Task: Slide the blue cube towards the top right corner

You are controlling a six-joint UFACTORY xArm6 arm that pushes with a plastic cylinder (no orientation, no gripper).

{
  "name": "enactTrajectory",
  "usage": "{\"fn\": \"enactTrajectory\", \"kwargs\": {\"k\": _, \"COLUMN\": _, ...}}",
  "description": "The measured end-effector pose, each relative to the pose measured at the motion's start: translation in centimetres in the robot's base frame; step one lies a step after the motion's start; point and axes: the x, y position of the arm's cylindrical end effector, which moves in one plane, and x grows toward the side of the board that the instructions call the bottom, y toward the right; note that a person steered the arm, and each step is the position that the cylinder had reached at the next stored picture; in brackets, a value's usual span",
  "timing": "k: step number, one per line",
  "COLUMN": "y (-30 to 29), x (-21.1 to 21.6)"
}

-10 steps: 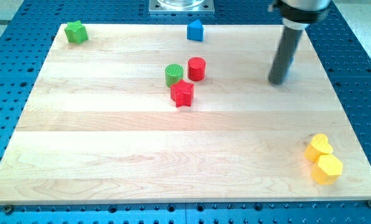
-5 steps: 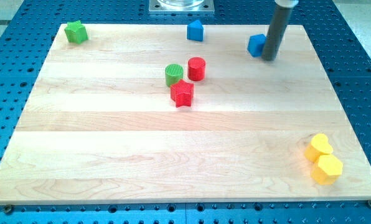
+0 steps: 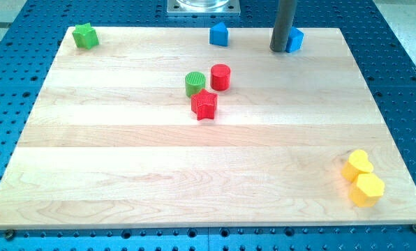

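The blue cube point(image 3: 295, 40) lies near the board's top edge, toward the view's top right. My tip point(image 3: 278, 49) stands on the board right at the cube's left side, touching or nearly touching it. The dark rod rises straight up out of the view's top and hides the cube's left part.
A blue house-shaped block point(image 3: 219, 34) sits at the top centre. A green star point(image 3: 86, 35) is at the top left. A green cylinder point(image 3: 195, 84), a red cylinder point(image 3: 220, 77) and a red star point(image 3: 204, 104) cluster mid-board. A yellow heart point(image 3: 357, 164) and a yellow hexagon point(image 3: 367, 189) sit at the bottom right.
My tip has moved up and left across the board's right part. The blue cube has slid up to the top edge, and my tip now stands on its left side.
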Motion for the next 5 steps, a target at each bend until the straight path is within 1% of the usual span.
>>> {"fn": "enactTrajectory", "kwargs": {"k": 5, "y": -0.06, "x": 0.11}}
